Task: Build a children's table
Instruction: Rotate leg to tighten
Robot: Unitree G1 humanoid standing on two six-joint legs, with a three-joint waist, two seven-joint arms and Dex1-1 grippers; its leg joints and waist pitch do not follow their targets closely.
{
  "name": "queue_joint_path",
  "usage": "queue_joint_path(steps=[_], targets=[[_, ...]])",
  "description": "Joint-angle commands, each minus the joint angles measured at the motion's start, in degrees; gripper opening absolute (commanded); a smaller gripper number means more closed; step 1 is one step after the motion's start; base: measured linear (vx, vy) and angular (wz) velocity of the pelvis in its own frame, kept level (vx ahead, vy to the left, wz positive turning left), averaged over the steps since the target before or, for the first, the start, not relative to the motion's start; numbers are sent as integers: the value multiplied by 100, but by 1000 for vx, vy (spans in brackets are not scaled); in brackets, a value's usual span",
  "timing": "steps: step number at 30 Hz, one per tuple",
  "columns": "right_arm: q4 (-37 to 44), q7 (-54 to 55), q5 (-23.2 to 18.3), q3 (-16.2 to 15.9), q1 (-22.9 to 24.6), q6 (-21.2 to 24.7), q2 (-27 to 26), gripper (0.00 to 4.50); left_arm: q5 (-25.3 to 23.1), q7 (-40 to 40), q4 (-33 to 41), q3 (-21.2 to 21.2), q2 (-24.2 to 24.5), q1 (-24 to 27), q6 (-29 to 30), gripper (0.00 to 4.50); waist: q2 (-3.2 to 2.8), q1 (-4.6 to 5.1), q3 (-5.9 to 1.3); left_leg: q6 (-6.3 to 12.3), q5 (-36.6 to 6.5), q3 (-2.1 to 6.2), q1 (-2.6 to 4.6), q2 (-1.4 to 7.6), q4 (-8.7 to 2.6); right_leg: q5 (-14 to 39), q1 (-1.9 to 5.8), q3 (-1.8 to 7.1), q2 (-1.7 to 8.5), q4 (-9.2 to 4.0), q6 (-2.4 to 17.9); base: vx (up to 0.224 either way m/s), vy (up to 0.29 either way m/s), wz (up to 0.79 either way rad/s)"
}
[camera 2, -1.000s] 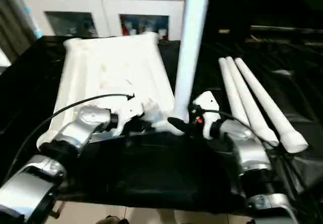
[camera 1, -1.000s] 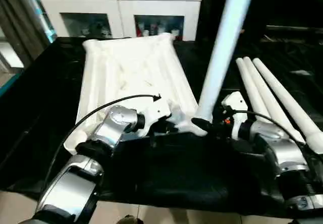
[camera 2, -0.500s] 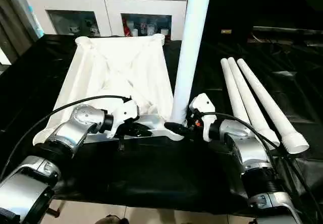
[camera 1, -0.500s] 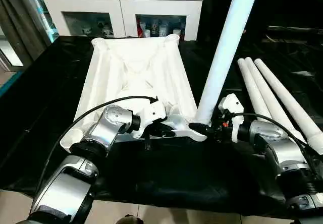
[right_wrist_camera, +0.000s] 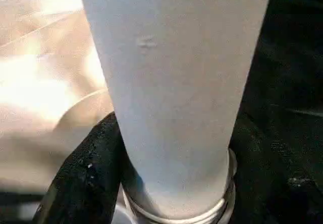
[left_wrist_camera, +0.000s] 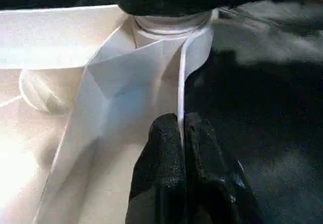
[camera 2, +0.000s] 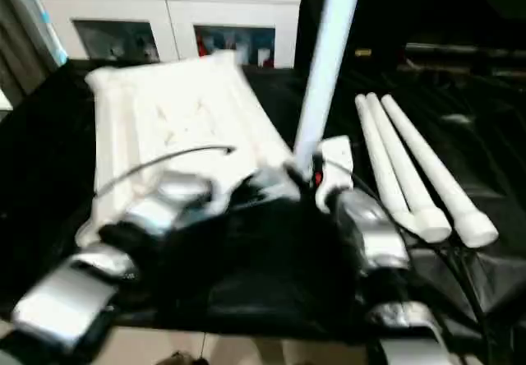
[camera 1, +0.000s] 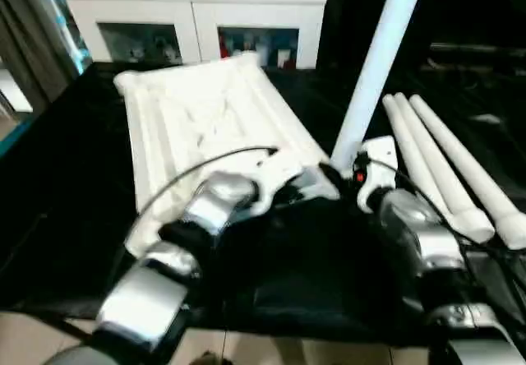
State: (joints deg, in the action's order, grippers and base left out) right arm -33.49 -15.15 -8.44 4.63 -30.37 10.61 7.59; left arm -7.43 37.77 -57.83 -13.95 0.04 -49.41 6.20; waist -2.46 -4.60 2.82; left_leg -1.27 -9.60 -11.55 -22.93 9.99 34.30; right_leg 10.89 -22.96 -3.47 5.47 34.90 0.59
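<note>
Since a moment ago: tabletop swung round on the black counter, its near corner now further right and its far end angled toward the left; standing leg leaning a little more to the right

White plastic tabletop, lying underside up, long ribs running its length, raised rim all around, round socket at the near right corner. White tapered tube leg seated upright in that socket, a thin ring showing at its base

Left gripper with jaws pressed together, pinching the thin edge rib of the tabletop just short of the socket; black fingers on either side of the rib. Right gripper with jaws spread around the base of the standing leg, one black finger on each side, close against the tube just above the socket

Three more legs lying side by side on the counter to the right, wide ends toward the near edge, apart from the tabletop

White cabinet with glass doors behind the counter
</note>
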Motion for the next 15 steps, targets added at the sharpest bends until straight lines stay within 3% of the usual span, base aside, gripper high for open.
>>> queue_joint_path(steps=[1, 5, 7, 10, 11, 15], targets=[[-408, 365, 88, -33, 267, 272, -200, 266, 304, -1175, 14, 590, -100, -179, 86, 0, 137, 31, -407, 320, -964, 146, 164, 287, -397, 911, 226, 222, 358, -444, 1202, 0, 0, 0], [-366, 302, 123, -138, 236, 165, -352, 266, 291, -1128, 23, 526, -276, -199, 79, 0, 137, -23, -398, 473, -918, 143, 151, 276, -388, 868, 248, 211, 366, -468, 1154, 0, 0, 0], [-323, 199, 78, -129, 232, 60, -364, 322, 256, -1064, 11, 474, -295, -200, 14, 0, 137, -31, -392, 463, -991, 151, 152, 284, -397, 1018, 250, 209, 372, -480, 1103, 0, 0, 0], [-259, 217, 182, -191, 225, -116, -204, 342, 258, -975, 5, 439, -288, -192, -73, 0, 128, -15, -394, 430, -1083, 165, 144, 293, -414, 1054, 259, 204, 363, -475, 1079, 0, 0, 0], [-220, 302, 259, -178, 228, -212, -141, 342, 257, -976, -9, 459, -295, -203, -77, 0, 144, 7, -401, 418, -1012, 174, 112, 287, -411, 929, 287, 197, 364, -457, 1069, 0, 0, 0], [98, 682, 356, 80, 319, -513, 68, 342, 346, -1219, -201, 656, -354, -384, -23, 0, 145, 63, -409, 546, -868, 147, 123, 262, -373, 707, 265, 193, 353, -454, 1175, 0, 0, 0]])
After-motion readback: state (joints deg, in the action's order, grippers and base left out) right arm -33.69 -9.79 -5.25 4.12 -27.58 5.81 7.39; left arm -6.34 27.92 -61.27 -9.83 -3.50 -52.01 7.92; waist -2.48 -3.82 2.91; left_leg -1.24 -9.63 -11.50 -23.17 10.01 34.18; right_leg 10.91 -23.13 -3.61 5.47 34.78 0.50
